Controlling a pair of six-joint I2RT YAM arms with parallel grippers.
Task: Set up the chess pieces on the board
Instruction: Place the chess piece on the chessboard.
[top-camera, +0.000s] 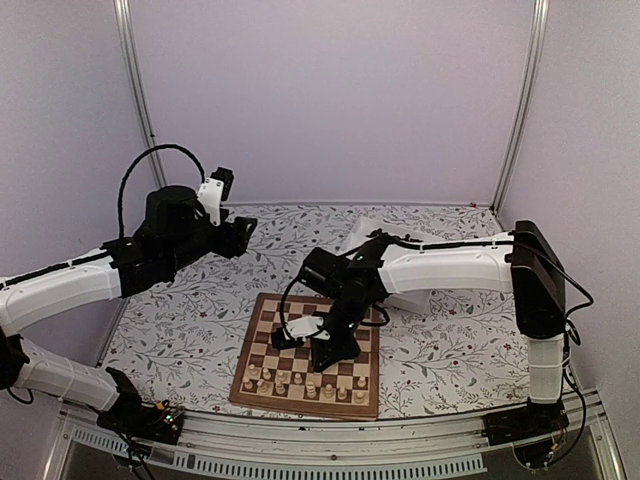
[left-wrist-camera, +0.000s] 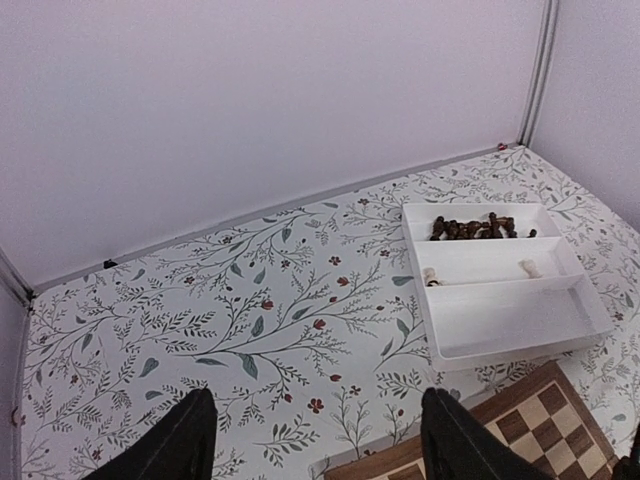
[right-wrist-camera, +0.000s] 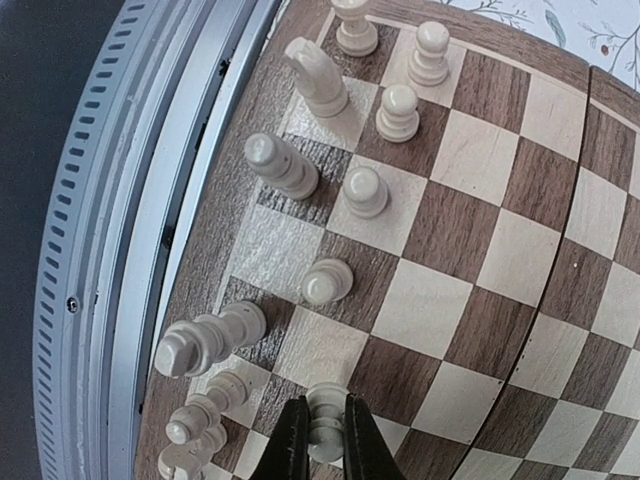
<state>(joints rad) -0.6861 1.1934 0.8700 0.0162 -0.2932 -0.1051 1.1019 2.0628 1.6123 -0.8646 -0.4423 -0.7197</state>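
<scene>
Toward 6 o'clock on the board (top-camera: 262, 335): right claw (right-wrist-camera: 322, 440) clamped on a pale pawn (right-wrist-camera: 326, 405). Left claw (left-wrist-camera: 315, 445), jaws apart, empty; white tray (left-wrist-camera: 510, 320) at 2 o'clock.

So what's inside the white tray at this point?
The white tray has a heap of dark pieces in the far compartment and two pale pieces in the middle one, with nothing visible in the nearest. The heap overlaps, so any pieces underneath are hidden.

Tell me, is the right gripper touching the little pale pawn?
Touching. The right wrist view shows the right gripper shut on the pawn, with both fingers pressed against its sides and no gap, as it stands on the board.
</scene>
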